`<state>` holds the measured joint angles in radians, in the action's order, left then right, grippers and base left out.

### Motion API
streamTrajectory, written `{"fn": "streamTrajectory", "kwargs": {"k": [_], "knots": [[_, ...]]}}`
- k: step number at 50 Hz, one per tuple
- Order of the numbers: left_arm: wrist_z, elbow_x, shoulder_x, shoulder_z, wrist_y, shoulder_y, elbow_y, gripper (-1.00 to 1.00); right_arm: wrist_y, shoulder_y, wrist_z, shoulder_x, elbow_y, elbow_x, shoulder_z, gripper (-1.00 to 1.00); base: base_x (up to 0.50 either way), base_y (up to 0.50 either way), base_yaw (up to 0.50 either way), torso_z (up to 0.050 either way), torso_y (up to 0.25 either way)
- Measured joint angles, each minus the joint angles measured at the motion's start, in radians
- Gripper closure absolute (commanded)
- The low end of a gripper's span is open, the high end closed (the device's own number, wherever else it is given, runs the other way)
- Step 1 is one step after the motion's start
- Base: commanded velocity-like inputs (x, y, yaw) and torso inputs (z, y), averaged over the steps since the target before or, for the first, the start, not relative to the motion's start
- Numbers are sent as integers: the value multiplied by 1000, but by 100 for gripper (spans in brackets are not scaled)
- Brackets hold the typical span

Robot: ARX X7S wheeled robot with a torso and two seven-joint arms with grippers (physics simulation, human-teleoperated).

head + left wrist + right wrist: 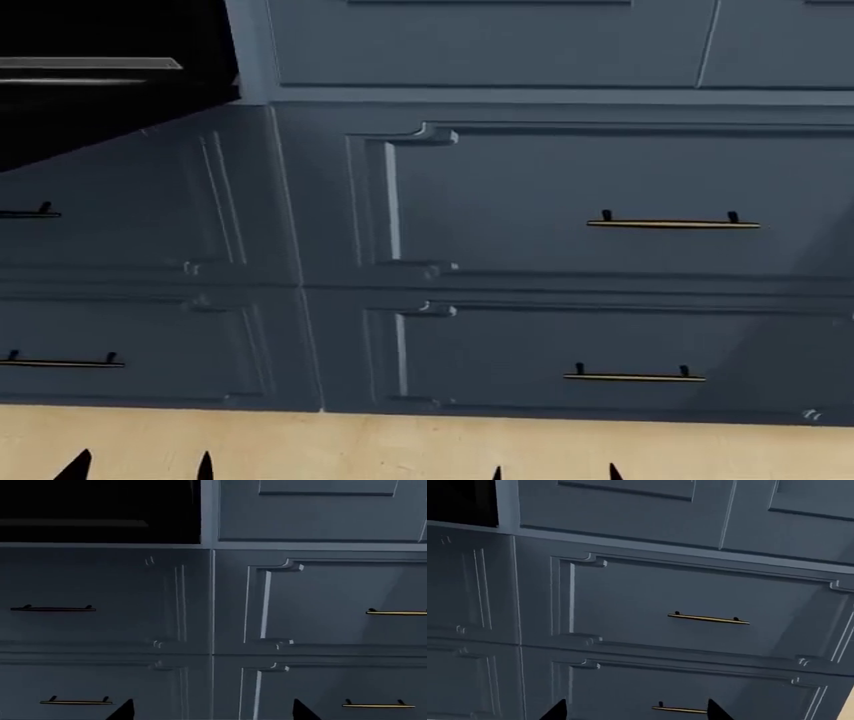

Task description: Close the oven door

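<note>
The oven door (94,110) shows as a glossy black panel at the head view's top left, its lower edge slanting across the drawer fronts. A pale bar (87,64) runs across it; whether that is the handle I cannot tell. The same black area (100,510) fills a corner of the left wrist view, and a sliver (460,500) of it shows in the right wrist view. My left gripper (213,715) (139,470) is open and empty, low before the drawers, below the oven. My right gripper (637,714) (555,473) is open too, further right.
Blue-grey panelled drawer fronts (561,200) with slim brass handles (674,223) fill the wall ahead, in two columns and several rows. A light wooden floor strip (400,445) lies below them. Only the dark fingertips (123,711) of each gripper show.
</note>
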<state>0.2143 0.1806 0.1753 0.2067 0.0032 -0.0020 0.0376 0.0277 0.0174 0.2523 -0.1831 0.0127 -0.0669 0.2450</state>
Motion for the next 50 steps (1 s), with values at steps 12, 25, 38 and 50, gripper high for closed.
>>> {"fn": "streamTrajectory", "kwargs": {"k": [12, 25, 38, 50], "knots": [[8, 7, 5, 4, 3, -1, 0, -100, 4, 1, 4, -4, 1, -4, 8, -100, 0, 466, 0, 0, 0], [13, 16, 11, 9, 10, -2, 1, -100, 3, 2, 8, -10, 0, -12, 15, -100, 0, 465, 0, 0, 0], [19, 22, 15, 14, 15, -4, -2, -100, 4, 3, 12, -15, -2, -18, 22, -100, 0, 465, 0, 0, 0], [23, 29, 21, 19, 18, -3, 0, -100, 3, 4, 18, -20, -3, -19, 30, -100, 0, 465, 0, 0, 0]]}}
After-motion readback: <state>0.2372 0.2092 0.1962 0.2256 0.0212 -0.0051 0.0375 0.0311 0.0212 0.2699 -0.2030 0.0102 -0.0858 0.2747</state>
